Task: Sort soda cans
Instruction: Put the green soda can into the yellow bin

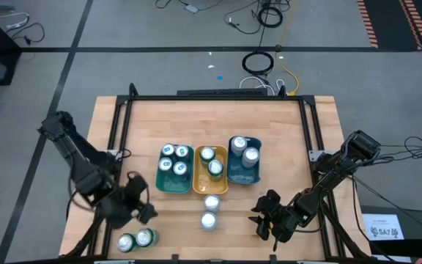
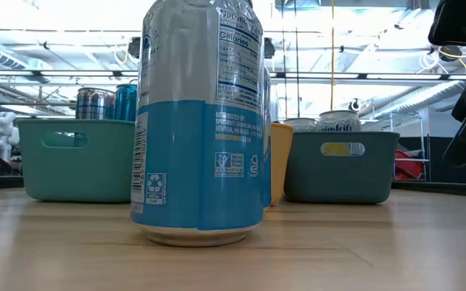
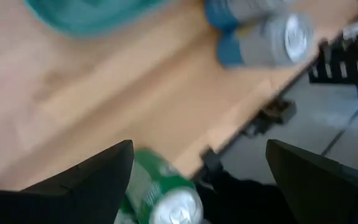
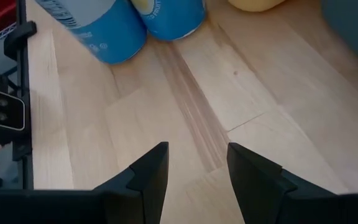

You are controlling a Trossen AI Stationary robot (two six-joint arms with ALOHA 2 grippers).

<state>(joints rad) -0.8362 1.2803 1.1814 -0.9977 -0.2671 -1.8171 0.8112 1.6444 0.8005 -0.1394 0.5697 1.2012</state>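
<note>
High view: we hover left gripper (image 1: pixel 139 209), jaws wide, above green cans (image 1: pixel 135 239); right gripper (image 1: pixel 267 218) waits part-open, empty. Next: descend, grasp.

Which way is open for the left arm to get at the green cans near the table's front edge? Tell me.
Probably yes: the left gripper, fingers wide open, sits just behind the two green cans, with bare table between and nothing blocking a straight approach.
</note>
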